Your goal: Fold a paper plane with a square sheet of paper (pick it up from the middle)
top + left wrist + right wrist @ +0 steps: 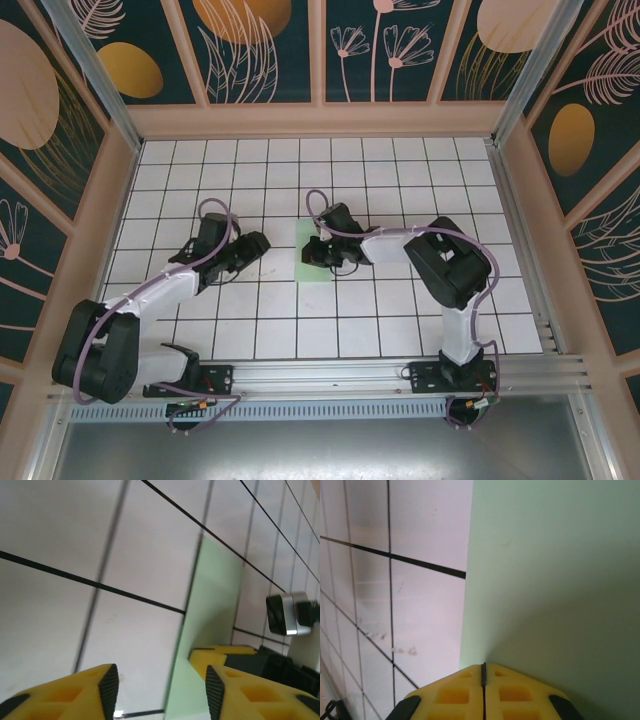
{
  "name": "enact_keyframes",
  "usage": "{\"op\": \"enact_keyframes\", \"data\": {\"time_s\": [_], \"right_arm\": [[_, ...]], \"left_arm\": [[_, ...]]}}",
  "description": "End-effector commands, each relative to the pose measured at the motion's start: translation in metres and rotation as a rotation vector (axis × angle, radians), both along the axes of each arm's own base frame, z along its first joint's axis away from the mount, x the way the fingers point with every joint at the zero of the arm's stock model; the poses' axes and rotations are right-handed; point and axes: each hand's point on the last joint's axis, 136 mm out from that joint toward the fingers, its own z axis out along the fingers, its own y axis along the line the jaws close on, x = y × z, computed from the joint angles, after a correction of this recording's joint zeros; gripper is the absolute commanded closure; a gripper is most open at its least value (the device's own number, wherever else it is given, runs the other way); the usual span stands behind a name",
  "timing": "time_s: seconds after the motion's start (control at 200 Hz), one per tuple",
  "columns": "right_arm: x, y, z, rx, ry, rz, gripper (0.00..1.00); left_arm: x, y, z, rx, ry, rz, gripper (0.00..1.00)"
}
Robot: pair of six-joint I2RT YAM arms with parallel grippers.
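Top external view: two arms, two grippers, one sheet of paper [312, 272].
Nearest, the left arm [150, 290] and the right arm [452, 268] stand bolted at the near edge of the gridded table [400, 180]. Further in, the left gripper [255, 243] has its jaws apart, near the sheet's left edge and clear of it. The right gripper [316, 250] has its fingers pressed together with the tips down on the sheet; whether paper is nipped between them cannot be told. The sheet lies flat mid-table: pale mint-green, unmarked, an oblong running near to far.
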Motion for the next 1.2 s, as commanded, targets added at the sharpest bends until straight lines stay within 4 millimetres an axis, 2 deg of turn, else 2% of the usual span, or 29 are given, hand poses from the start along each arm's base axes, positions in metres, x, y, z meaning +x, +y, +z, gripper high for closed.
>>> {"op": "enact_keyframes", "data": {"time_s": [0.0, 0.105, 0.21, 0.38, 0.575, 0.721, 0.881, 1.061, 1.196], "right_arm": [[0.004, 0.006, 0.04, 0.123, -0.058, 0.011, 0.95], [0.002, 0.004, 0.04, 0.133, -0.045, 0.009, 0.97], [0.004, 0.0, 0.035, 0.128, -0.03, -0.006, 0.98], [0.009, -0.003, 0.025, 0.119, -0.008, -0.022, 0.99], [0.01, 0.002, 0.018, 0.123, 0.015, -0.004, 0.99], [0.008, 0.004, 0.012, 0.12, 0.027, 0.014, 1.0], [0.003, 0.0, -0.001, 0.088, 0.042, 0.05, 1.0], [0.008, -0.024, -0.026, -0.003, 0.051, 0.081, 1.0], [0.027, -0.048, -0.029, -0.024, 0.034, 0.035, 1.0]], "left_arm": [[-0.005, -0.039, 0.005, -0.104, -0.017, -0.094, 0.57], [-0.013, -0.069, -0.001, -0.151, 0.008, -0.163, 0.71], [-0.021, -0.086, -0.014, -0.14, 0.045, -0.196, 0.81], [-0.026, -0.092, -0.031, -0.122, 0.094, -0.204, 0.91], [-0.031, -0.097, -0.052, -0.105, 0.143, -0.22, 0.95], [-0.032, -0.093, -0.062, -0.078, 0.165, -0.209, 0.96], [-0.043, -0.083, -0.077, -0.033, 0.222, -0.193, 0.96], [-0.065, -0.066, -0.103, 0.043, 0.317, -0.182, 0.97], [-0.08, -0.058, -0.118, 0.069, 0.368, -0.178, 1.0]]}}
